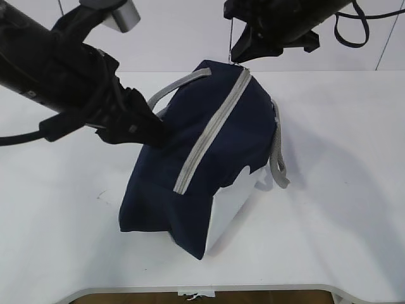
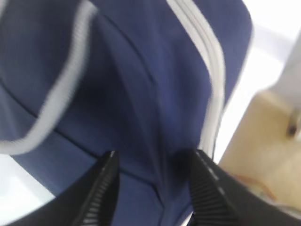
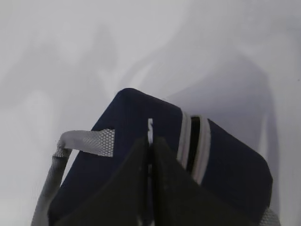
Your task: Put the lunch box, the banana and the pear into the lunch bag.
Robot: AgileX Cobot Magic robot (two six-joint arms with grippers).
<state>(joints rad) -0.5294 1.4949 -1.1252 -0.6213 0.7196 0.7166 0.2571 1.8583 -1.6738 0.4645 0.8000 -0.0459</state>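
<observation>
Closest to the exterior camera, the white end panel of the lunch bag faces the front edge of the white table, with the navy fabric sagging down over its upper part. From there the grey zipper runs away along the top of the bag toward its far end; in the right wrist view a short stretch of it near that far end gapes open, dark inside. One grey webbing handle hangs down the bag's right side, while the other arches up on the left. At mid-depth on the left, the left gripper presses against the bag's side, its two ribbed fingers spread apart with a fold of navy fabric lying between them; that wrist view is blurred, and the fingers do not appear clamped on the cloth. Farthest back, the right gripper hangs above the far end of the bag, its jaws pressed together on a thin metal zipper pull that stands up between the tips. In the exterior view the same gripper holds the pull taut over the zipper's far end. Lunch box, banana and pear appear in none of the views
</observation>
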